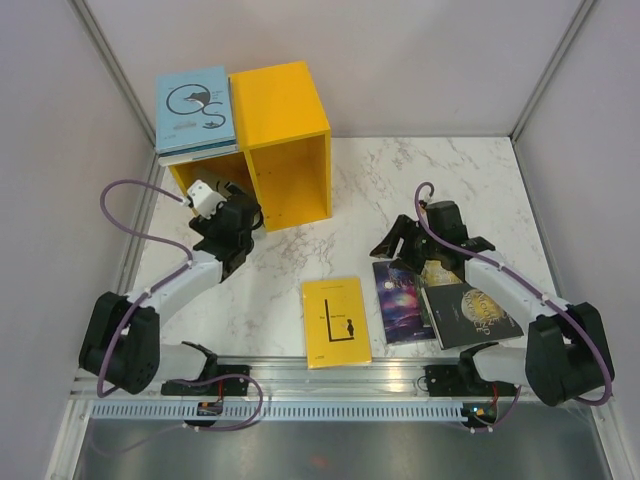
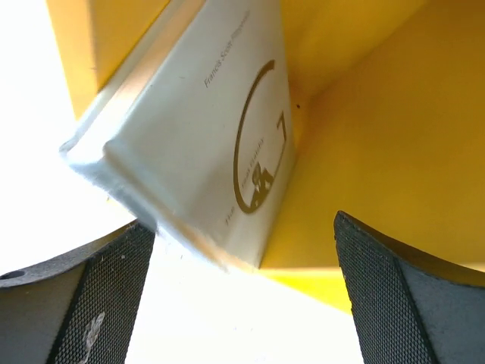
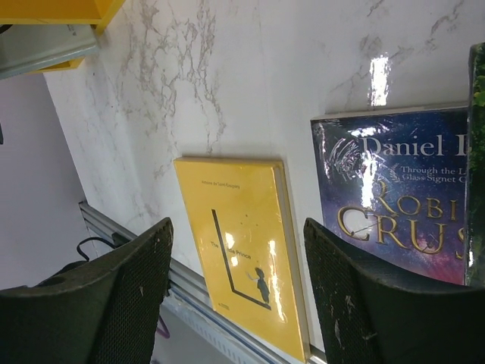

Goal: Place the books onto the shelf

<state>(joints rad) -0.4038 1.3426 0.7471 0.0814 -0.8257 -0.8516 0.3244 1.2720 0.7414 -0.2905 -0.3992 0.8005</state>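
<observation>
Two claws, both spread wide. Top view: left claw [image 1: 238, 208] at the shelf's [image 1: 285, 140] left opening; right claw [image 1: 395, 240] above the purple book [image 1: 402, 300]. Left wrist: pale book [image 2: 197, 129] leans inside the shelf, just ahead. Right wrist: yellow book [image 3: 242, 250] lies flat ahead, framed by the fingers [image 3: 129, 296].

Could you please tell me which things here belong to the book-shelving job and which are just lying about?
Job: shelf, blue book, pale book, yellow book, purple book, black-and-gold book.
Just there: table, metal rail.
</observation>
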